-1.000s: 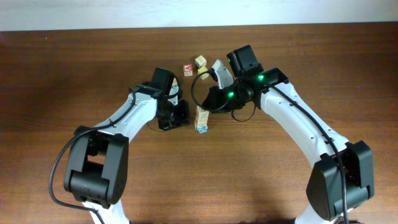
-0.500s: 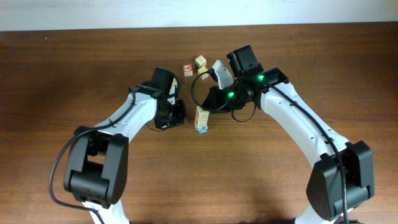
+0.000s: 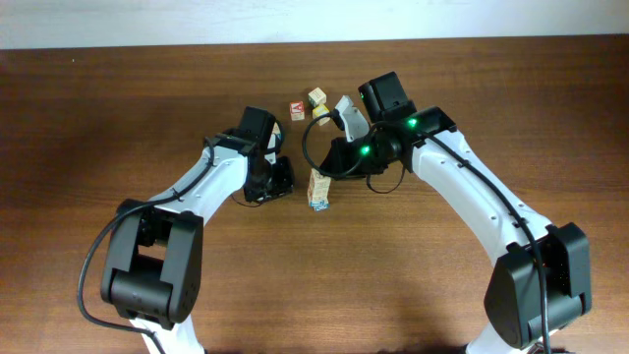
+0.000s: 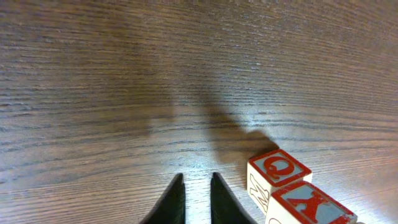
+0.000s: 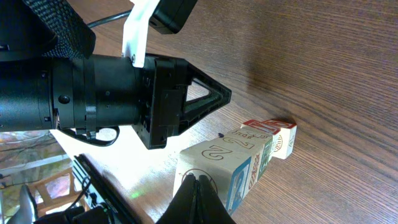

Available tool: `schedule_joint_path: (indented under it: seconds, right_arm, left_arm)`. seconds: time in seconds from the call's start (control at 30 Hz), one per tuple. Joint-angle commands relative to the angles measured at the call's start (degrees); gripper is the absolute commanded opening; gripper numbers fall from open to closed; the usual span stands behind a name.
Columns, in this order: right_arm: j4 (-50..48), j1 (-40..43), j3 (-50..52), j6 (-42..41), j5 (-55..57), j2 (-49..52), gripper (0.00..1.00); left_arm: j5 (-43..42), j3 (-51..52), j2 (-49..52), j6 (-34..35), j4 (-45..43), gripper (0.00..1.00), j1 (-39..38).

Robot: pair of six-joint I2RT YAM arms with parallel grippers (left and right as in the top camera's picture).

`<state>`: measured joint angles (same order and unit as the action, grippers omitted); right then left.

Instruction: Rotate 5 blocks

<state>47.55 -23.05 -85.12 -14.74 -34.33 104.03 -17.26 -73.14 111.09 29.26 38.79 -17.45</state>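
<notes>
Overhead: the counter (image 3: 98,118) lies bare and wide to the left, to the right and along the near side, and its far edge runs close behind the things. A short row of blocks (image 3: 316,189) sits mid-counter. The left hand (image 3: 285,183) is just beside the row on the left, apart from it. The right hand (image 3: 324,165) is at the row's far end. A red-faced block (image 3: 297,109), a pale block (image 3: 315,96) and a yellow-faced cube (image 3: 320,110) lie near the far edge.

Left wrist: the fingertips are parted by a narrow slit with nothing between them. The Q block (image 4: 277,174) lies to their right, untouched, with open wood ahead.

Right wrist: the fingers are pressed together and empty, right at the near block marked "2" (image 5: 214,165).
</notes>
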Motion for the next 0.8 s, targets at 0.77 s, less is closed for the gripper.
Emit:
schedule_joint_path:
  seconds: [0.77]
  right_arm:
    - [1.14,-0.57,1.84,0.31,6.34,2.14,0.04]
  left_arm:
    - [-8.20,4.52,-5.03,-1.49,0.44,0.00,-0.83]
